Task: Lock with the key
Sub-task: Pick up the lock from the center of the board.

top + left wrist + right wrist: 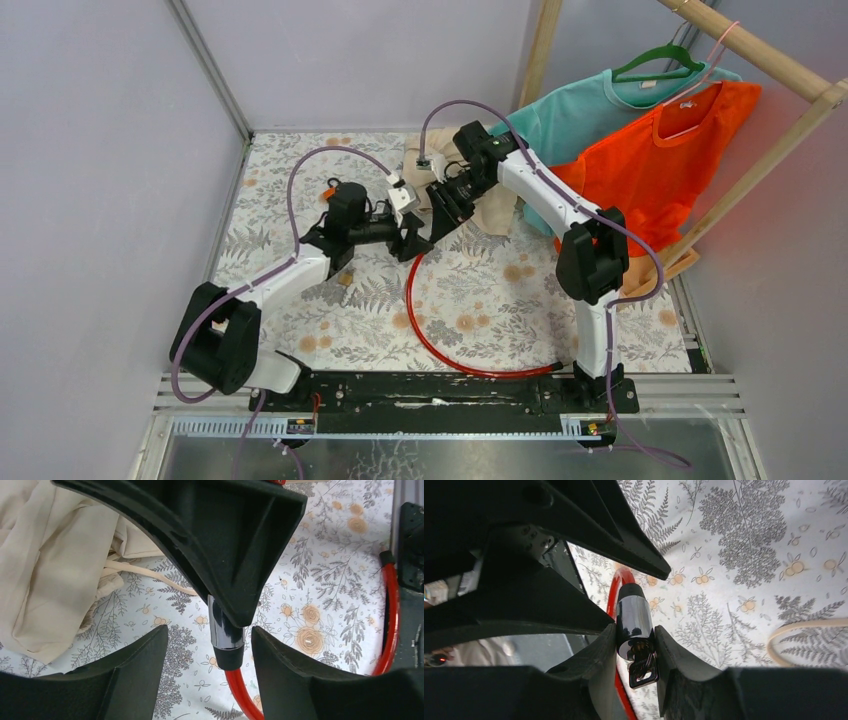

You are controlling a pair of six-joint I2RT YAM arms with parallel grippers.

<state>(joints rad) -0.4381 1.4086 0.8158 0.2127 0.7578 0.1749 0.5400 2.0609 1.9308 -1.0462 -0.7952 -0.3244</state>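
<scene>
From above, the spot where the two arms meet over the floral worktop is hard to read: the left claw and the right claw crowd together there and cover the lock's end, so only the red cable shows, looping from between them toward the right arm's base. The left wrist view shows the left claw with its fingers apart. The lock barrel stands between them with a gap on each side. Its upper part is hidden behind the black finger of the right claw, and the beige cloth is cut off at the left edge. In the right wrist view, dark, blurred gripper parts fill the left half. The right claw is clamped on the chrome lock barrel at its keyed end. The key sticks out of the barrel between the two fingers, and whether they also touch the key's black head cannot be told. Far right, a teal shirt and an orange shirt hang from a wooden rack, partly out of frame.
</scene>
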